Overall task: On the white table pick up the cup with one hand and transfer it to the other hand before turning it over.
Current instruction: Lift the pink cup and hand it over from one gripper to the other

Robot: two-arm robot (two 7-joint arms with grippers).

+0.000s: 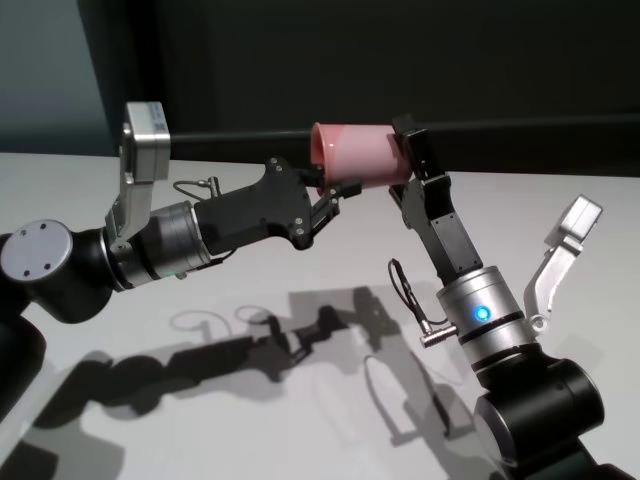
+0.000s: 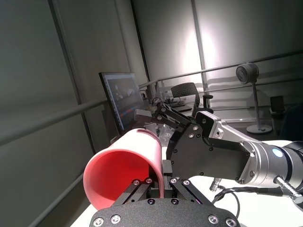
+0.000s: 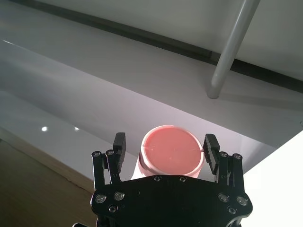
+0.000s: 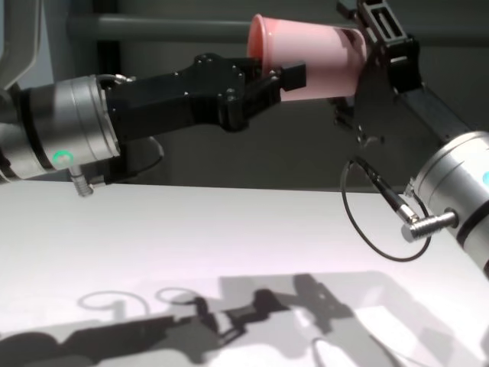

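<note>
cup [image 3: 170,153] walls hidden behind its base, right hand [image 4: 386,57] top cut off

Bright overhead light throws sharp, dark arm shadows across the white bench [image 1: 300,420] toward its near edge. The backdrop stays dim. A glare patch washes the far wall in the left wrist view.

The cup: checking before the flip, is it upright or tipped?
Tipped: the cup lies sideways in the air, its open rim toward the left claw.
</note>
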